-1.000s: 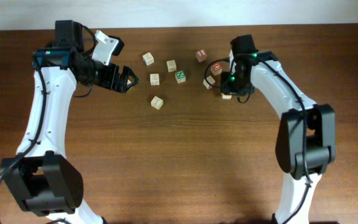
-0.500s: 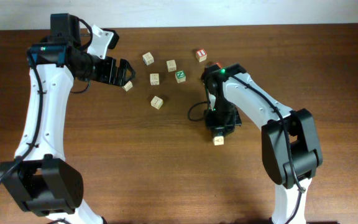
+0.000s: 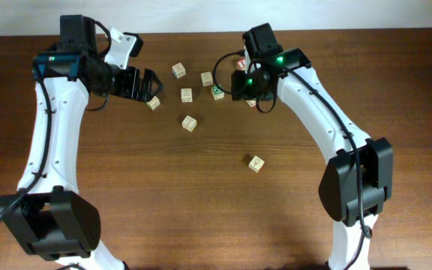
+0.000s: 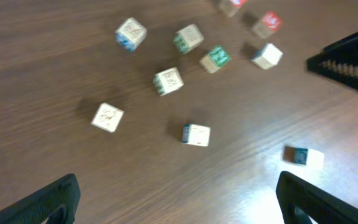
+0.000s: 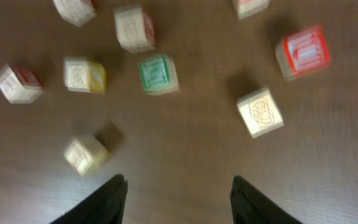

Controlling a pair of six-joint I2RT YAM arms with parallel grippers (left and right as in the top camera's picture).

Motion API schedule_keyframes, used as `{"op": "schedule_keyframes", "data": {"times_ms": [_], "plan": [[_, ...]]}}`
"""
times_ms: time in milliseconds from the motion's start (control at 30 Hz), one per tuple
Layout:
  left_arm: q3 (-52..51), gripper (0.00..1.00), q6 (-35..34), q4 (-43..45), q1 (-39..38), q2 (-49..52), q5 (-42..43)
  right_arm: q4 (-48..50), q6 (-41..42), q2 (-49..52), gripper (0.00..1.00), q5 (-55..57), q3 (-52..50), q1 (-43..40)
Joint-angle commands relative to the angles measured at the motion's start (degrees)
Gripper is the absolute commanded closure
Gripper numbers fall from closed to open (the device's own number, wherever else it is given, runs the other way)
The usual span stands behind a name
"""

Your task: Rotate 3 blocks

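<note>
The table (image 3: 201, 217) is showing dark brown wood with a fine grain running across it, smooth and giving off a soft sheen where the light is catching it. The blocks (image 3: 190, 123) are looking like pale bare wood, matt, with the green-letter cube (image 5: 158, 73) and the red-faced cube (image 5: 303, 51) carrying flat printed colour. The left arm (image 3: 47, 142) and right arm (image 3: 317, 105) are reading as smooth white plastic, faintly glossy, with matt black joints.
</note>
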Motion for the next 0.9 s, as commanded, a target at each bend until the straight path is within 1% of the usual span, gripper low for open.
{"op": "schedule_keyframes", "data": {"times_ms": [0, 33, 67, 100, 133, 167, 233, 267, 300, 333, 367, 433, 533, 567, 667, 700, 733, 767, 800, 833, 867], "plan": [[1.18, 0.00, -11.06, 1.29, -0.87, 0.52, -12.63, 1.18, 3.02, -0.94, 0.44, 2.19, 0.92, -0.07], [1.18, 0.03, -13.11, 1.68, -1.99, 1.14, -16.11, -0.61, 5.79, -0.94, 0.43, 5.22, 0.90, -0.17], [1.18, 0.06, -14.45, 2.05, -3.63, 2.54, -20.37, -1.66, 5.90, -0.94, 0.42, 5.55, 0.90, -0.50], [1.18, 0.07, -15.23, 2.89, -4.92, 5.49, -24.44, -2.58, 5.86, -0.94, 0.42, 5.60, 0.90, -0.59], [1.18, 0.06, -13.75, 4.13, -5.01, 8.41, -24.44, -3.19, 4.92, -0.94, 0.42, 5.55, 0.90, -0.59], [1.18, 0.07, -9.09, 5.40, -4.98, 11.26, -24.24, -3.96, 4.55, -0.94, 0.42, 5.57, 0.90, -0.59], [1.18, 0.09, -2.27, 6.49, -4.94, 14.43, -24.24, -5.07, 4.11, -0.94, 0.42, 5.60, 0.90, -0.59], [1.18, 0.09, 5.51, 7.26, -4.94, 16.74, -24.22, -5.49, 4.11, -0.94, 0.41, 5.57, 0.90, -0.59], [1.18, 0.10, 9.86, 7.58, -4.96, 18.25, -24.22, -5.75, 4.13, -0.94, 0.42, 5.57, 0.90, -0.59], [1.18, 0.09, 12.70, 8.68, -4.96, 19.93, -24.24, -5.97, 4.13, -0.94, 0.42, 5.57, 0.90, -0.59], [1.18, 0.10, 13.16, 10.14, -4.96, 21.33, -24.17, -6.12, 4.13, -0.94, 0.42, 5.57, 0.90, -0.59], [1.18, 0.12, 13.16, 12.72, -4.96, 22.56, -21.20, -6.56, 4.13, -0.94, 0.42, 5.64, 0.90, -0.59], [1.18, 0.13, 13.16, 14.91, -4.96, 25.88, -21.22, -6.86, 4.13, -0.94, 0.42, 6.67, 0.90, -0.59], [1.18, 0.16, 13.14, 15.52, -4.96, 26.43, -21.22, -6.95, 4.13, -0.94, 0.42, 6.75, 0.90, -0.59], [1.18, 0.31, 12.87, 15.41, -4.96, 26.60, -21.22, -7.08, 4.15, -0.94, 0.42, 7.96, 0.90, -0.59], [1.18, 0.41, 12.04, 15.32, -4.96, 26.60, -21.24, -7.23, 4.15, -0.94, 0.42, 7.96, 0.90, -0.59], [1.18, 0.54, 11.69, 15.08, -4.96, 26.60, -21.22, -7.26, 4.15, -0.94, 0.42, 7.96, 0.90, -0.59], [1.18, 0.57, 9.01, 14.75, -4.96, 26.60, -21.22, -7.26, 4.13, -0.94, 0.42, 7.96, 0.90, -0.59], [1.18, 0.58, 6.99, 13.90, -4.96, 26.60, -21.24, -7.26, 4.15, -0.94, 0.42, 7.96, 0.90, -0.59], [1.20, 0.62, 1.38, 11.54, -5.01, 26.51, -21.27, -7.26, 4.15, -0.94, 0.42, 7.96, 0.90, -0.59], [1.20, 0.70, -2.03, 9.55, -5.01, 26.36, -21.24, -7.26, 4.15, -0.94, 0.42, 7.96, 0.90, -0.59]]}}
